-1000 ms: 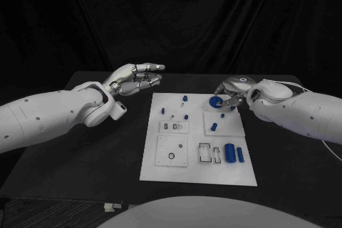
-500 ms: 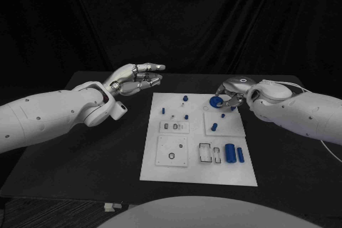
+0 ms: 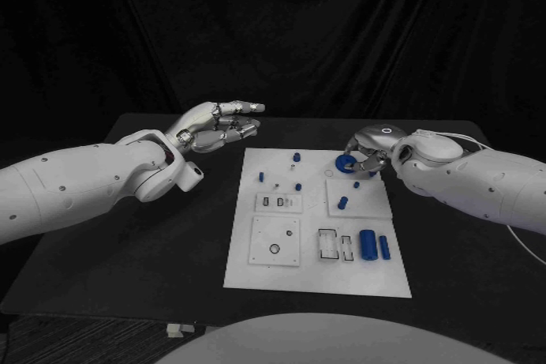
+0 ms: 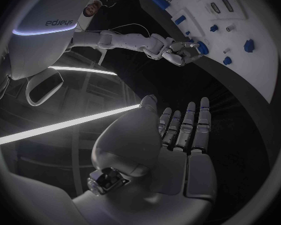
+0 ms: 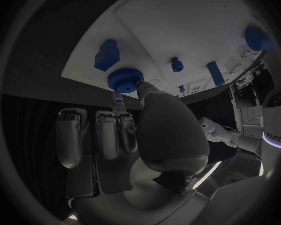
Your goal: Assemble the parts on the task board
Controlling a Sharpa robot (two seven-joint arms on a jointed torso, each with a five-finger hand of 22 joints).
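The white task board (image 3: 319, 261) lies in the middle of the black table. My right hand (image 3: 371, 147) hovers over the board's far right corner and pinches a round blue knurled knob (image 3: 345, 164) between thumb and a finger. The right wrist view shows the knob (image 5: 125, 78) at the fingertips, just inside the board's edge (image 5: 90, 72). My left hand (image 3: 216, 127) is raised beyond the board's far left corner, fingers stretched out side by side, holding nothing. The left wrist view shows this hand (image 4: 178, 135), with the right hand (image 4: 173, 50) farther off.
Small blue pegs (image 3: 296, 156) stand on the board's far half. Nearer, a thick blue cylinder (image 3: 368, 243) and a thinner one (image 3: 385, 247) lie at its right side beside rectangular slots (image 3: 327, 244). A square plate with a ring (image 3: 275, 242) sits near left.
The right hand with the blue knob has shifted only slightly over the board's far right corner. The left hand has stayed where it was.
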